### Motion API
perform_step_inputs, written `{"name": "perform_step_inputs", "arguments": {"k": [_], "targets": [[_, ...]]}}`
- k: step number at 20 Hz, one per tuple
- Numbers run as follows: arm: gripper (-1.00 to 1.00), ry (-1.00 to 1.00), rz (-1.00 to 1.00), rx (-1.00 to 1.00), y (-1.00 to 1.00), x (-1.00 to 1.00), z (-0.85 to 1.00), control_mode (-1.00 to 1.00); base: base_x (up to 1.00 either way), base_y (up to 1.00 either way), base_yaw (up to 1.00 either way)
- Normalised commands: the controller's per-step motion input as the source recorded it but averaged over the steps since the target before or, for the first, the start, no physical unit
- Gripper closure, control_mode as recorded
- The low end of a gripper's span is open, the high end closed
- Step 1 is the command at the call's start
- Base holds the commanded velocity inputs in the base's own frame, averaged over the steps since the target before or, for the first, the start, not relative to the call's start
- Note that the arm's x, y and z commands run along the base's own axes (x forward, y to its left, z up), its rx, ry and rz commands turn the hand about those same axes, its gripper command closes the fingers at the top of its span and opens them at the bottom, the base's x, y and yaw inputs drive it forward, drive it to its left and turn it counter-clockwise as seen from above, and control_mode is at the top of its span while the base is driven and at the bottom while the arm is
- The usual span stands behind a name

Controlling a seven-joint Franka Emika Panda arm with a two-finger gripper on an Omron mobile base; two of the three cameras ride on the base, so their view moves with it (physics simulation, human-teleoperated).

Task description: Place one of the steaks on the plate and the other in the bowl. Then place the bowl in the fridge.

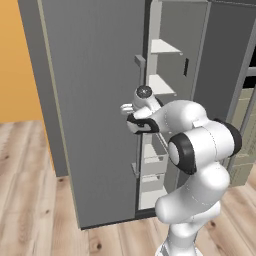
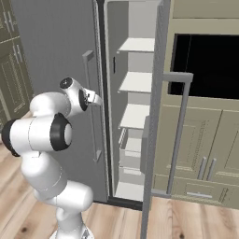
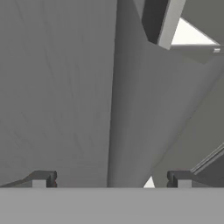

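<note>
The tall grey double-door fridge (image 1: 95,100) stands with its right door swung open. The right base view shows white inner shelves (image 2: 136,83) and lower drawers; the left base view shows them narrowly. In the hand view the jaws (image 3: 111,178) stand wide apart, empty, facing the closed left door's edge.

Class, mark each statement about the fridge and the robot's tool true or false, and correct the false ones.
1. One fridge door stands open. True.
2. The tool is shut on a steak. False: its fingers stand wide apart with nothing between them.
3. The white shelves hold the bowl. False: the visible shelves are bare.
4. The tool is up close to the grey door, near its edge. True.
5. The right door's handle is horizontal. False: it runs vertically.
</note>
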Motion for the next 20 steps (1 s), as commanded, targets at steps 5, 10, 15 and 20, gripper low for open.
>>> {"name": "perform_step_inputs", "arguments": {"k": [5, 10, 15, 20], "targets": [[-1.0, 0.0, 0.0, 0.0, -0.4, 0.26, -0.17, -1.0, 0.0, 0.0, 0.0], [1.0, -0.11, 0.04, 0.0, -0.22, 0.44, -0.12, -1.0, 0.0, 0.0, 0.0], [1.0, 0.0, 0.03, 0.0, -0.02, 0.19, 0.0, -1.0, 0.0, 0.0, 0.0], [1.0, 0.0, 0.0, 0.0, 0.0, 0.22, 0.0, -1.0, 0.0, 0.0, 0.0]]}}
